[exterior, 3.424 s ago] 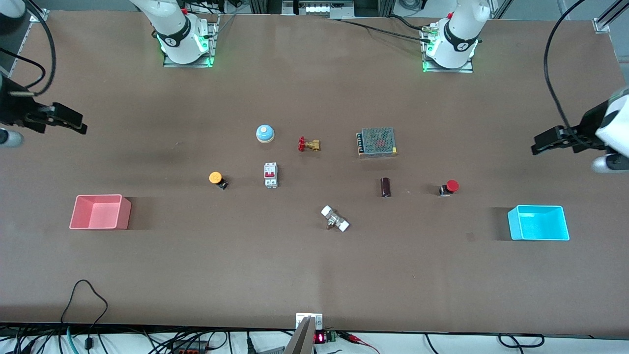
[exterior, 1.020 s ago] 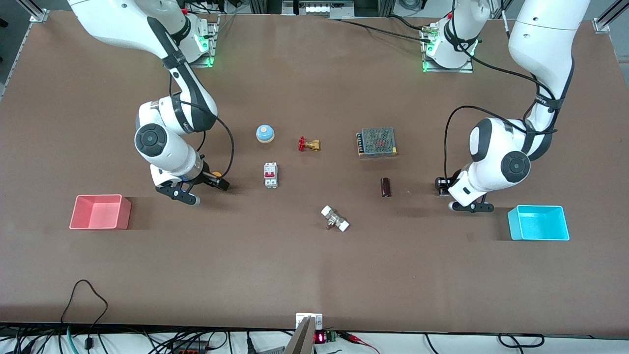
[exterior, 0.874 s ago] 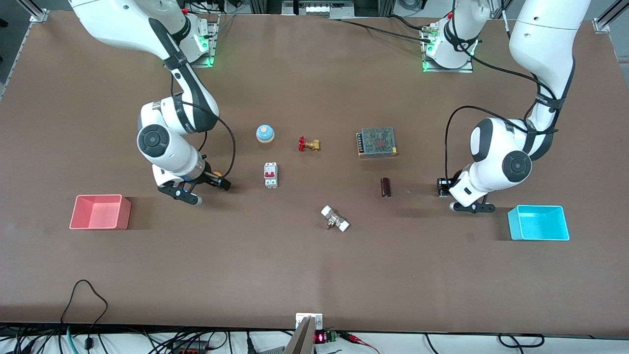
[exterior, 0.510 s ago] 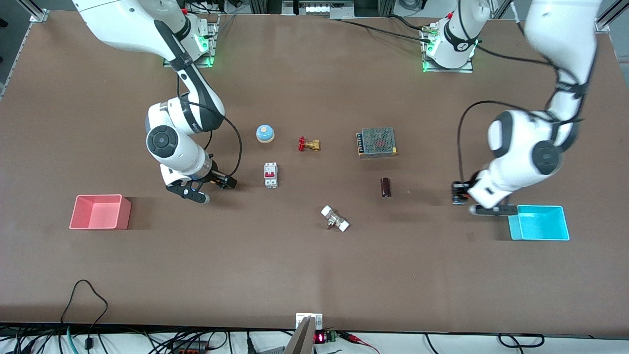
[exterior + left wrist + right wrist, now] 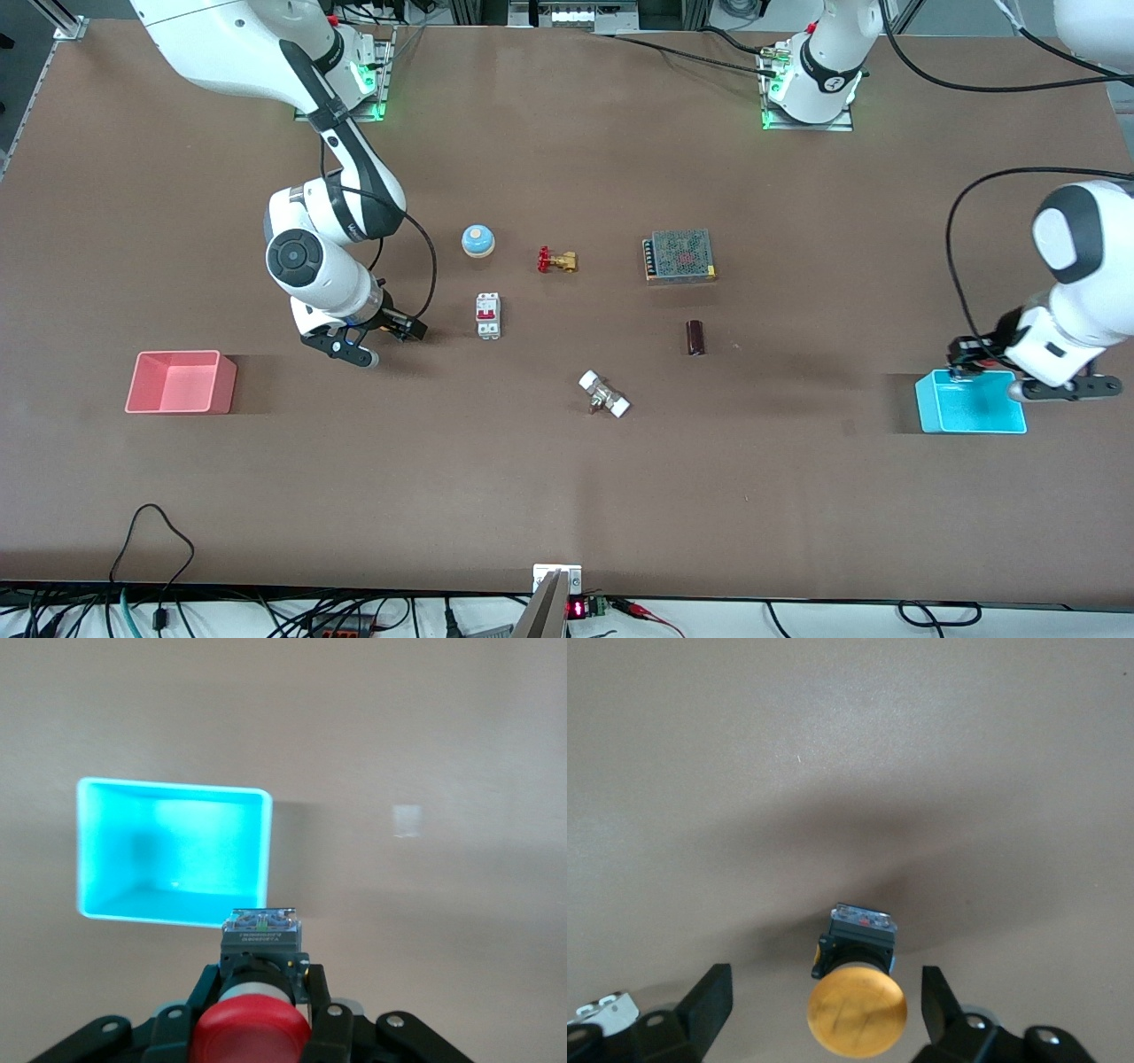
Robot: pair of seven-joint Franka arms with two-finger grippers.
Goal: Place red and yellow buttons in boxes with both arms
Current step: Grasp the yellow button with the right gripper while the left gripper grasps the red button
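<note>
My left gripper [image 5: 968,361] is shut on the red button [image 5: 254,1032] and holds it in the air over the edge of the cyan box [image 5: 927,409]. In the left wrist view the box [image 5: 173,855] is open and empty just past the button. My right gripper [image 5: 388,326] is open and low over the table. Its fingers [image 5: 713,1001] stand on either side of the yellow button [image 5: 857,1014] without touching it. In the front view the gripper hides nearly all of the button. The pink-red box [image 5: 177,355] stands empty toward the right arm's end.
Between the arms lie a blue dome bell [image 5: 477,240], a red-handled brass valve [image 5: 556,260], a mesh-topped power supply [image 5: 679,255], a white circuit breaker [image 5: 488,315], a dark cylinder [image 5: 695,338] and a white-capped fitting [image 5: 604,394].
My left gripper has lifted the red button off the table and carried it to the cyan box. My right gripper has come down a long way and stays open around the yellow button.
</note>
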